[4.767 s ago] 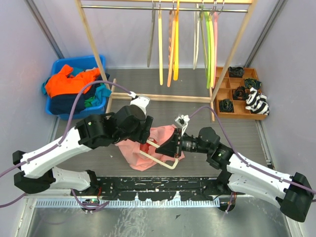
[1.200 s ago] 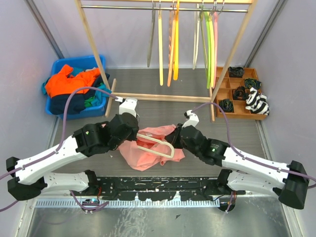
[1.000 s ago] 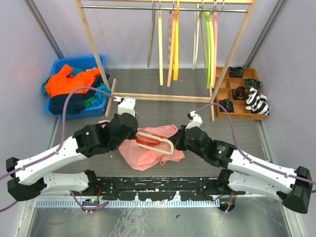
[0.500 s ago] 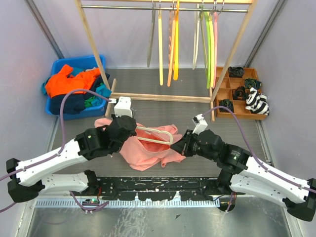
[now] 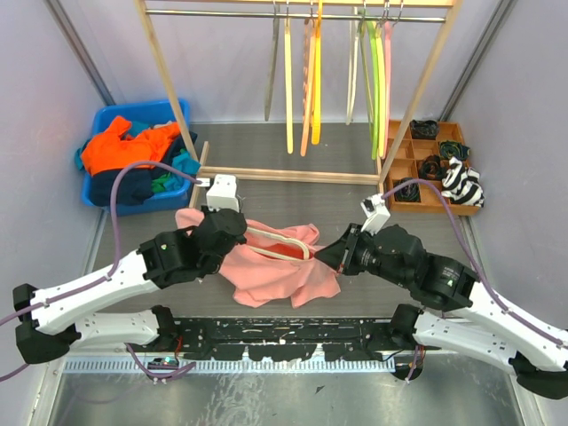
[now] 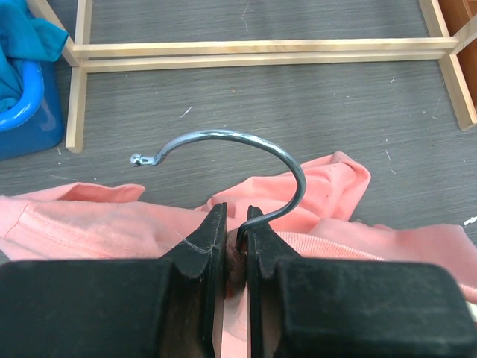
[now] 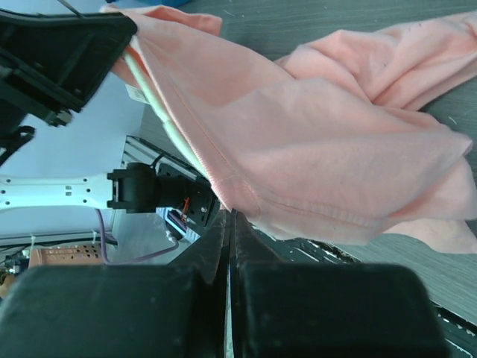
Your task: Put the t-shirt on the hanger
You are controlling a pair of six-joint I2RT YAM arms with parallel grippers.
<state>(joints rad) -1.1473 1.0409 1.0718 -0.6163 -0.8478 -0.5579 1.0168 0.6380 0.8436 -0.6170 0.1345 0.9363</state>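
Observation:
The salmon-pink t-shirt [image 5: 277, 273] lies bunched on the grey table between the two arms. The cream hanger [image 5: 277, 237] runs through it, one arm of it showing as a pale rod [image 7: 160, 112] under the cloth. My left gripper [image 5: 232, 232] is shut on the hanger's neck [image 6: 237, 231], at the foot of the wire hook [image 6: 246, 138], with the pink collar [image 6: 97, 224] bunched round the jaws. My right gripper [image 5: 328, 256] is shut on the t-shirt's hem [image 7: 229, 215] at the right side, and the cloth [image 7: 313, 142] stretches from it toward the left gripper.
A blue bin [image 5: 133, 108] of orange and dark clothes stands at the back left. The wooden rack's base bar [image 5: 284, 175] crosses just behind the t-shirt, with coloured hangers [image 5: 311, 80] hanging above. A wooden compartment tray [image 5: 404, 169] of socks sits at the back right.
My right gripper has drawn back to the right with the hem, spreading the t-shirt over the hanger. The left gripper has shifted slightly down and left, still on the neck.

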